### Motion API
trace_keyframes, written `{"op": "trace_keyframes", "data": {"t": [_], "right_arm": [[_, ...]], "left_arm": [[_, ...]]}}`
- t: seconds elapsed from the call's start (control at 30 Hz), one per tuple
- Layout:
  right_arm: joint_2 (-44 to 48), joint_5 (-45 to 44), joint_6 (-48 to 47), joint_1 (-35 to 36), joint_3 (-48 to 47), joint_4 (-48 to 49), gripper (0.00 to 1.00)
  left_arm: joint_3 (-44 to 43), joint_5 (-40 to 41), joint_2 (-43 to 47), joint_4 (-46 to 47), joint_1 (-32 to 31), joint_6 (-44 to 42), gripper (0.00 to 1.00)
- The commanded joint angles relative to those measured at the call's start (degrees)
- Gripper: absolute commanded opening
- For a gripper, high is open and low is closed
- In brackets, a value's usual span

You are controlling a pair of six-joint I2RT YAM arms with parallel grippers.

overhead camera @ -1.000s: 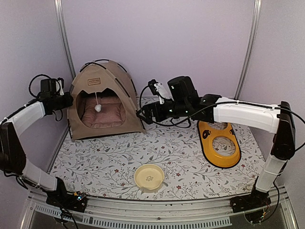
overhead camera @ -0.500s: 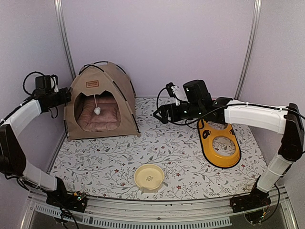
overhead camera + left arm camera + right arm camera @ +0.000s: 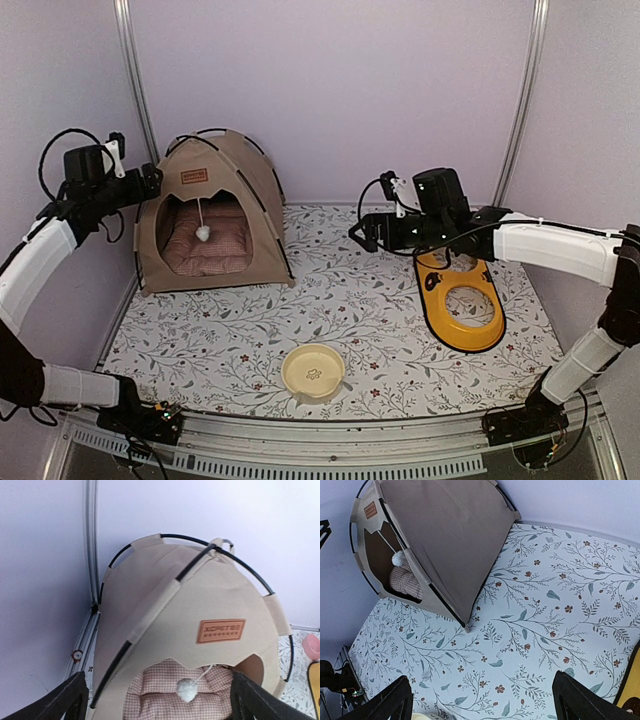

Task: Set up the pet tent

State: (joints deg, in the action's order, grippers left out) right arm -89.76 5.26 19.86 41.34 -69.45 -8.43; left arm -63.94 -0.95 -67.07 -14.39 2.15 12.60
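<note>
The tan pet tent [image 3: 225,195] stands upright at the back left of the floral mat, its black poles arched and its doorway facing forward. A white pompom [image 3: 203,232] hangs in the doorway over the pink checked cushion [image 3: 215,250]. My left gripper [image 3: 150,180] hovers open just left of the tent's top, apart from it. The left wrist view looks onto the tent [image 3: 200,595] and its brown label [image 3: 220,630] between the open left gripper [image 3: 160,702]. My right gripper [image 3: 365,232] hangs open over bare mat, well right of the tent [image 3: 445,535]; in its wrist view the right gripper [image 3: 482,692] holds nothing.
A yellow oval feeder tray [image 3: 436,300] lies at the right under the right arm. A cream bowl [image 3: 313,370] sits near the front edge. The tent stands close to the left wall and the back-left corner post [image 3: 135,80].
The left gripper opened, let go of the tent's left side and drew up and away. The right gripper pulled back to the right. The tent settled slightly leftward.
</note>
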Motion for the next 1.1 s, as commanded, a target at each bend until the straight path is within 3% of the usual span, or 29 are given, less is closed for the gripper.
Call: {"op": "trace_keyframes", "data": {"t": [0.0, 0.33, 0.57, 1.07], "right_arm": [[2.4, -1.1, 3.1, -2.5, 3.3, 0.7, 0.99], [8.3, -2.5, 7.9, -7.0, 12.0, -1.9, 0.99], [15.1, -5.1, 11.2, -9.4, 19.3, -7.2, 0.99], [20.5, -6.1, 17.3, -10.0, 31.3, -15.4, 0.99]], "left_arm": [[-1.1, -0.2, 1.9, -0.5, -6.0, 0.1, 0.99], [0.9, 5.6, 2.9, 1.3, -23.7, 0.8, 0.99], [2.2, 4.1, -0.8, 2.8, -33.6, -1.3, 0.99], [7.4, -1.2, -9.5, 10.8, -44.6, 4.3, 0.99]]}}
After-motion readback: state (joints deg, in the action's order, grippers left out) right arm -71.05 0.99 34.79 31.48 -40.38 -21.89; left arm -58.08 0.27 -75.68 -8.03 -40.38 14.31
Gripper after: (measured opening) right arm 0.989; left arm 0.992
